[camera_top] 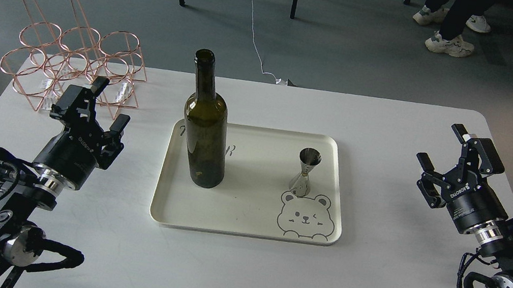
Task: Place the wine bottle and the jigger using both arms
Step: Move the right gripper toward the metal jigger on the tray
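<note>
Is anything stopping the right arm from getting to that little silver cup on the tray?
Probably not. The right gripper is open and empty, and only bare table and the tray's low rim lie between it and the jigger. The wine bottle stands on the far side.

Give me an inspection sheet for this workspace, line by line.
Surface: white table with a cream tray at its middle; the tray bears a bear drawing.
Job's things: wine bottle upright on the tray's left side; jigger upright on its right side, apart from the bottle.
Clutter: copper wire rack at the table's far left corner.
Grippers: left gripper open, holding nothing, left of the tray; right gripper open, holding nothing, right of the tray.
Cables: exposed black cables on both arms; a white cable and dark cables on the floor.
Surroundings: grey floor, chair legs, a person's feet in pale sneakers at far right.
</note>
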You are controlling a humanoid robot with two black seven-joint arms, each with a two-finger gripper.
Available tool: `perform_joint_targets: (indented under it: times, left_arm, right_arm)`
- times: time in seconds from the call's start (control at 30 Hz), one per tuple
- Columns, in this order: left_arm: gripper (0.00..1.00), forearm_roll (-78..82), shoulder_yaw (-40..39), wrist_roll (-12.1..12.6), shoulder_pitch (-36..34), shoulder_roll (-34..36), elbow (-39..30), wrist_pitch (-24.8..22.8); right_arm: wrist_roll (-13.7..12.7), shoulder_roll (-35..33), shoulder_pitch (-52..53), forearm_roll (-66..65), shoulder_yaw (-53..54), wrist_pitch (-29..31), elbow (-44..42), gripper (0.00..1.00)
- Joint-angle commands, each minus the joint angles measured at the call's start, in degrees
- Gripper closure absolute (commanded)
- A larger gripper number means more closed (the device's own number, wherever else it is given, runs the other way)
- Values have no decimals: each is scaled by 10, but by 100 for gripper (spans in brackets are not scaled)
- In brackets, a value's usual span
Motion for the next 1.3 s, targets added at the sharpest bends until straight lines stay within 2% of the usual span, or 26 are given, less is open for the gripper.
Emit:
perform_joint_targets:
  times: [0.0,0.1,0.37,0.5,0.7,0.8,0.9,0.97,1.07,1.17,1.27]
  left_arm:
    - [2,0,1,-11,8,-2,-6,15]
    - [2,0,2,-5,7,-1,-6,20]
    - [2,-3,-6,-31,6,-2,3,-1]
    - [2,-3,-5,-38,3,-2,2,-1]
    - [2,-3,-5,-49,3,-2,1,0]
    - [2,-1,-4,-51,3,-2,1,0]
    - [2,-1,-4,-51,2,-2,1,0]
    - [2,-1,-4,-51,1,-2,1,0]
    - [2,-1,-2,-50,1,-2,0,0]
    - [2,0,-1,-51,1,-2,0,0]
    - [2,-1,0,-51,1,-2,0,0]
  right_arm:
    - [0,-1,-2,4,0,-1,0,1]
    - [0,-1,-1,9,7,-6,0,1]
    - [0,0,0,11,10,-35,8,3]
    - [0,-1,-10,13,6,-57,45,4]
    - [0,-5,-23,10,3,-53,64,3]
    - [0,-11,-18,-37,-10,-52,68,2]
    - [0,-29,-20,-170,-26,-62,77,2]
    - [0,-44,-21,-281,-47,-90,81,3]
    - [0,-56,-20,-425,-111,-214,84,3]
    - [0,-66,-16,-507,-172,-331,84,3]
    - [0,-65,-5,-577,-194,-398,83,3]
